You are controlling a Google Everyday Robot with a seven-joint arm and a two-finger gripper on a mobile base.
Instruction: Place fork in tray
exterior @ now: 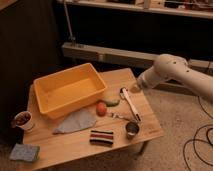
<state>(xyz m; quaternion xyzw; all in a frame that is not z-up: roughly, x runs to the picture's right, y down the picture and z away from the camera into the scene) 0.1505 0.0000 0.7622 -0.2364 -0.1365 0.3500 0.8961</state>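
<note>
Fork (pixel 119 116), as best we can identify it, is the slim metal utensil lying flat on the table (pixel 75 150), nearer the camera than the gripper (pixel 133 90) and a little to its tray side, between the orange ball (pixel 101 108) and the metal cup (pixel 132 130). It is not held and not in the tray (pixel 70 95). The gripper hangs high over the table's far right edge, just beyond the top end of a white-handled utensil (pixel 129 103), and carries nothing we can see. We cannot tell whether it is open or closed. The tray sits well off to the gripper's left, empty and mouth up, so a drop from above should suffice. Our reading is that the arm is placed for an approach, though it looks better lined up with the white utensil than with the fork. The fork lies flat in clutter, so a pinch across its handle seems the likeliest grasp. One risk is nudging the ball or cup.
</note>
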